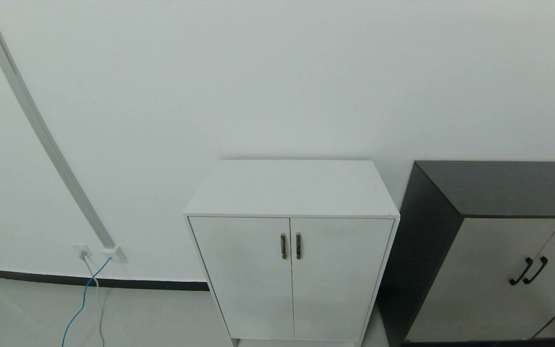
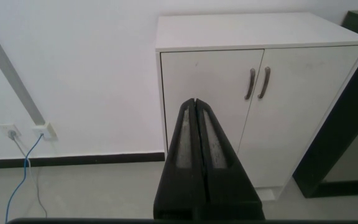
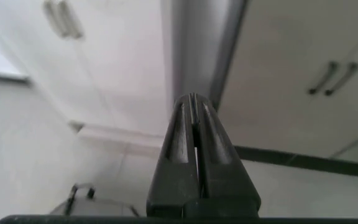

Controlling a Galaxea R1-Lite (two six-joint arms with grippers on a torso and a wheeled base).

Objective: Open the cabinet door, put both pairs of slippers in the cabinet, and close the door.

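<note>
A white two-door cabinet stands against the wall, both doors closed, with two dark vertical handles at the middle seam. The left wrist view shows the same cabinet and its handles some way beyond my left gripper, which is shut with nothing in it. My right gripper is shut and empty too, held low above the floor, with the white cabinet's handles off to one side.
A black cabinet with grey doors stands right beside the white one. Wall sockets with a blue cable sit low on the wall to the left, under a slanted white conduit. Pale tiled floor lies in front.
</note>
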